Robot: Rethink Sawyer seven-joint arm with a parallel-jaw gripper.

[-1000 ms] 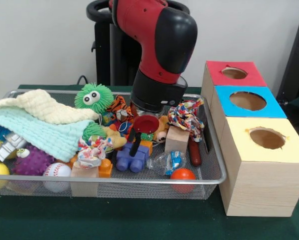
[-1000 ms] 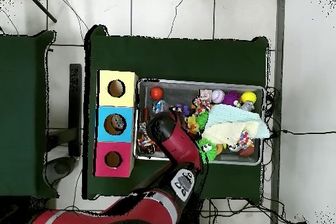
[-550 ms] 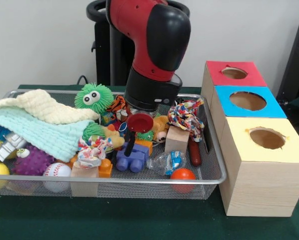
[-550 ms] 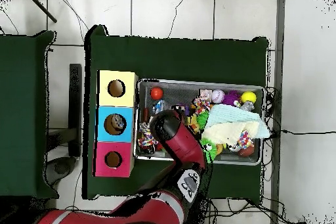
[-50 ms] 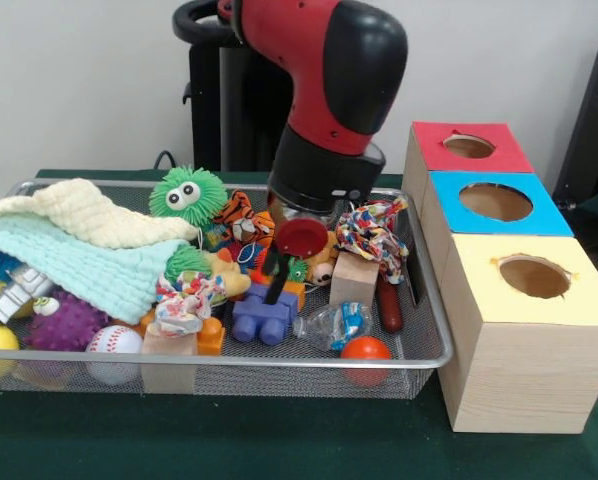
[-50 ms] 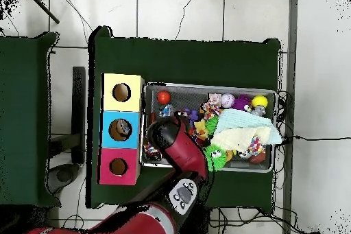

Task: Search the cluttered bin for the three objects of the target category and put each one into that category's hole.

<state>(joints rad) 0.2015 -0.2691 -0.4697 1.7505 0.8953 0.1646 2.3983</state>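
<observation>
Since half a second ago the arm is swinging toward three o'clock in the front view, and the gripper (image 5: 277,283) is hanging just above the purple block toy (image 5: 260,322). The claw is released. The toy, chunky and stud-topped, is lying at five o'clock from the middle of the bin (image 5: 279,357), with an orange block (image 5: 211,335) just beside it at nine o'clock. A descent landing off-centre is probably risking a slip, or nudging that neighbour.

Red arm (image 6: 179,159) over bin (image 6: 209,88); yellow, blue, red boxes (image 6: 122,129) beside bin.
</observation>
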